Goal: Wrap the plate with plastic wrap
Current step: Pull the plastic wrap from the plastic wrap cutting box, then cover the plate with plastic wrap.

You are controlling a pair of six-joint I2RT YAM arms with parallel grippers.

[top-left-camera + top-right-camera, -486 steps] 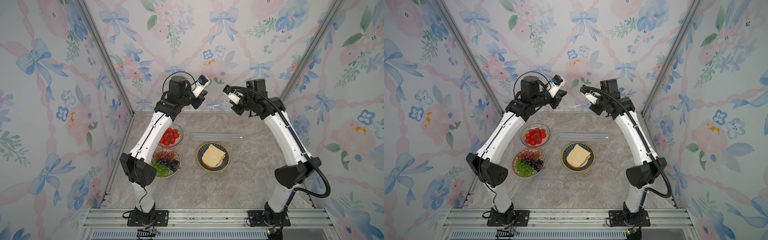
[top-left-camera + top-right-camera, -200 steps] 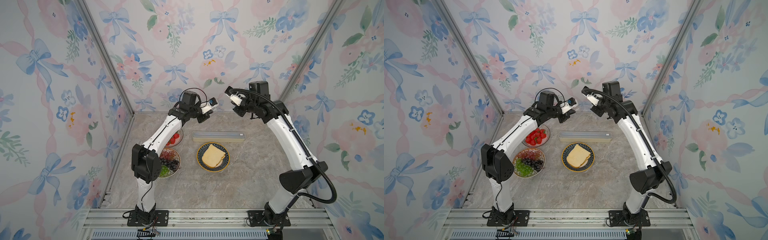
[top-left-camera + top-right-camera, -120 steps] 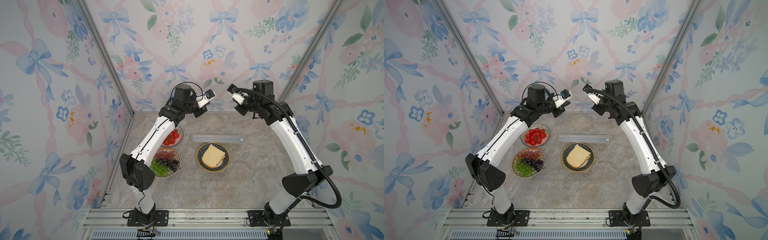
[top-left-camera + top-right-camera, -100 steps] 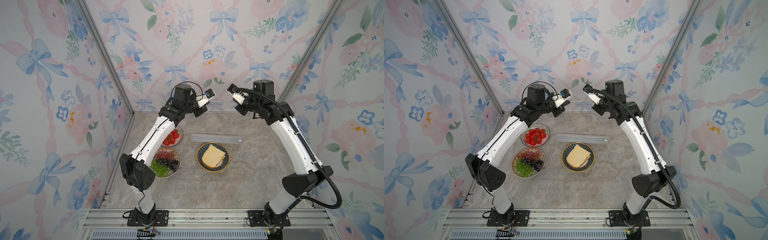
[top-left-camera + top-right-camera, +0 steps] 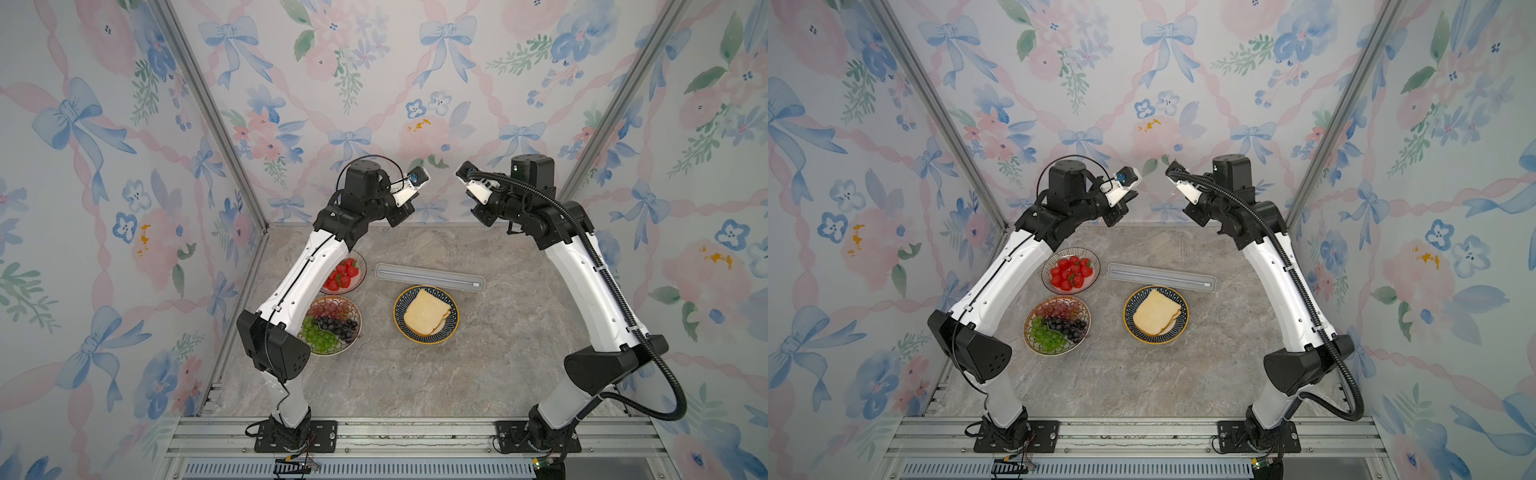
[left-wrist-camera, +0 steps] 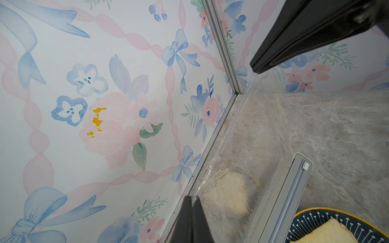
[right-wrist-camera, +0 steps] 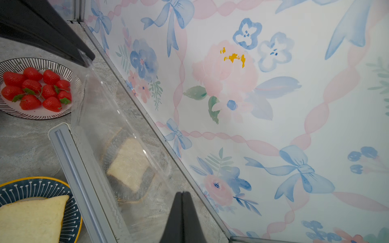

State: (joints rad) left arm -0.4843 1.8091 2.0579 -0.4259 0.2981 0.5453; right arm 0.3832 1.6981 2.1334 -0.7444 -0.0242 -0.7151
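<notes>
Pinching plastic wrap (image 7: 126,147), left end effector (image 6: 191,198), right end effector (image 7: 182,193)

The plate (image 5: 400,311) is navy with white radial strokes and a yellow rim, the desk (image 5: 415,382) veined grey marble, the box (image 5: 430,278) cream with a pale grey-blue top.

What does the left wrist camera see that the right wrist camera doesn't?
Only the left wrist view shows the small white slider at the end of the wrap box. Only the right wrist view shows the strawberries in their striped dish. Both show the plastic wrap stretched between the shut left gripper and right gripper, the box, the blue plate with bread, the grey table and the flowery wall.
</notes>
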